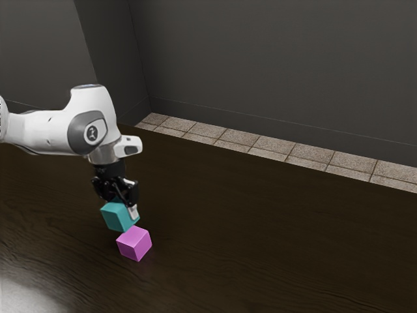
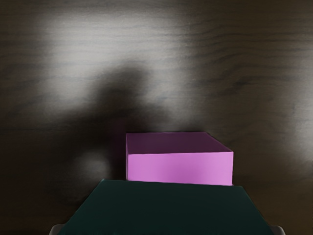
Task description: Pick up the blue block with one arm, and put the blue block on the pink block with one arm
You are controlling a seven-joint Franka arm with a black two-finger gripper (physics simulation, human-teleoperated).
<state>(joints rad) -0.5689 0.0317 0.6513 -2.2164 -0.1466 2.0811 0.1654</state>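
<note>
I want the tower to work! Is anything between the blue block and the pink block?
No, nothing visible is in the way. The tool holds the blue block just above the pink block, slightly toward the exterior view's left.

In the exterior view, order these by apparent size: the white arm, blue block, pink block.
1. White arm: largest.
2. Blue block and pink block: look alike in size, left unranked.
</note>
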